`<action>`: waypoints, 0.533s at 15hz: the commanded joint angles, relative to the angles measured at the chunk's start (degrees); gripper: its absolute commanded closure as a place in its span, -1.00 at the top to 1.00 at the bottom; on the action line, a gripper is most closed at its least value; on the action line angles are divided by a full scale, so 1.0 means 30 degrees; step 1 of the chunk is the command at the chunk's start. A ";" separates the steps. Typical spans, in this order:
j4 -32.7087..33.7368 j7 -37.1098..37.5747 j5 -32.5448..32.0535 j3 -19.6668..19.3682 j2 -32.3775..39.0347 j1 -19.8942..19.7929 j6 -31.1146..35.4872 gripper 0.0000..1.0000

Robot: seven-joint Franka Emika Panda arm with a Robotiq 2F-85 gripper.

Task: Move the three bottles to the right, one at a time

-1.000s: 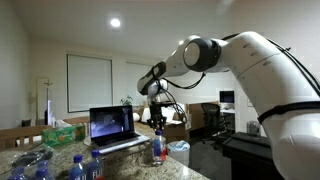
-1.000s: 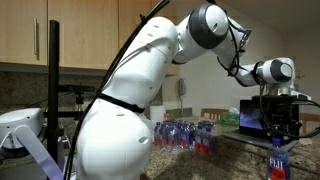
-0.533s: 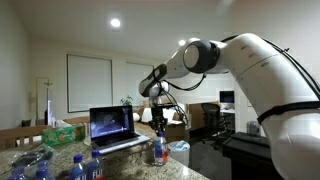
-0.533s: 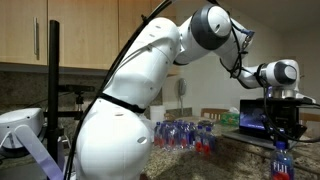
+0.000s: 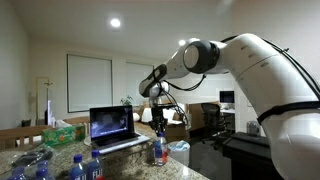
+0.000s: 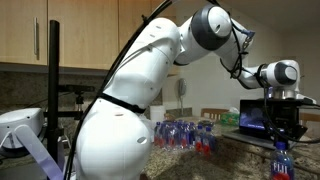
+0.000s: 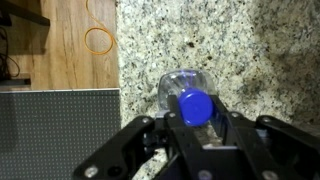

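A clear water bottle with a blue cap (image 7: 195, 105) stands upright on the speckled granite counter (image 7: 260, 40). My gripper (image 7: 198, 125) is straight above it, with a finger on each side of the cap and neck, shut on it. In both exterior views the gripper (image 5: 158, 128) (image 6: 282, 135) points down onto this bottle (image 5: 159, 150) (image 6: 281, 163) near the counter edge. More blue-capped bottles (image 5: 78, 166) stand at the front in an exterior view.
An open laptop (image 5: 112, 126) (image 6: 253, 117) sits on the counter close to the bottle; a grey dotted panel beyond the counter edge fills the lower left of the wrist view. A pack of bottles (image 6: 185, 134) stands behind. A looped orange cable (image 7: 98, 40) lies on wood.
Between one second and half a second ago my gripper and the bottle shifted a little sideways along the counter. Since then nothing has visibly moved.
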 commanded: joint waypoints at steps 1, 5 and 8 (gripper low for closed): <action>-0.0431 0.0240 0.0641 0.0201 -0.0444 -0.0354 0.0269 -0.73; -0.0367 0.0791 0.1215 0.0223 -0.0412 -0.0267 0.0081 -0.72; -0.0299 0.1361 0.1326 0.0165 -0.0330 -0.0159 0.0123 -0.72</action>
